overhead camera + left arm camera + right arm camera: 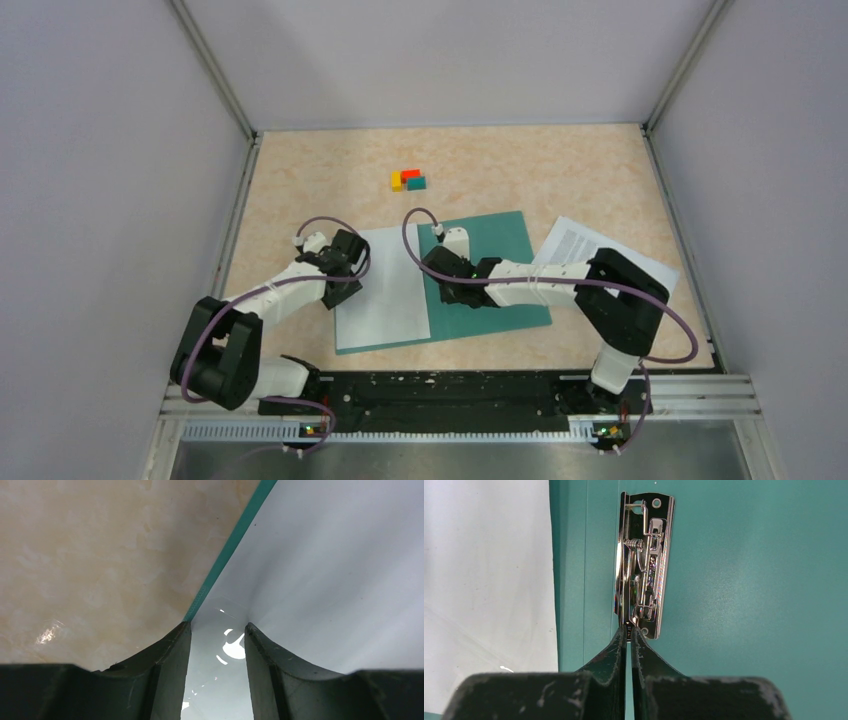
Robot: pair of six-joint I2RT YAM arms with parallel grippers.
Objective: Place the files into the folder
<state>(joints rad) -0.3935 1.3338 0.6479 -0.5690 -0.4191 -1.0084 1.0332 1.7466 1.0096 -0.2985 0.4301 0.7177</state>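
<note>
Table (600, 160): folder (749, 580) clip (644, 565) at right pincer (629, 630)

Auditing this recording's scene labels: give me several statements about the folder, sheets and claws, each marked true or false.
The folder lies open on the table. True.
The right claw stands wide open. False: it is shut, tips at the metal clip.
A white sheet lies on the folder's left half. True.
The printed sheet lies inside the folder. False: it lies on the table, right of the folder.
The left claw hovers over the coloured blocks. False: it is at the white sheet's left edge.
</note>
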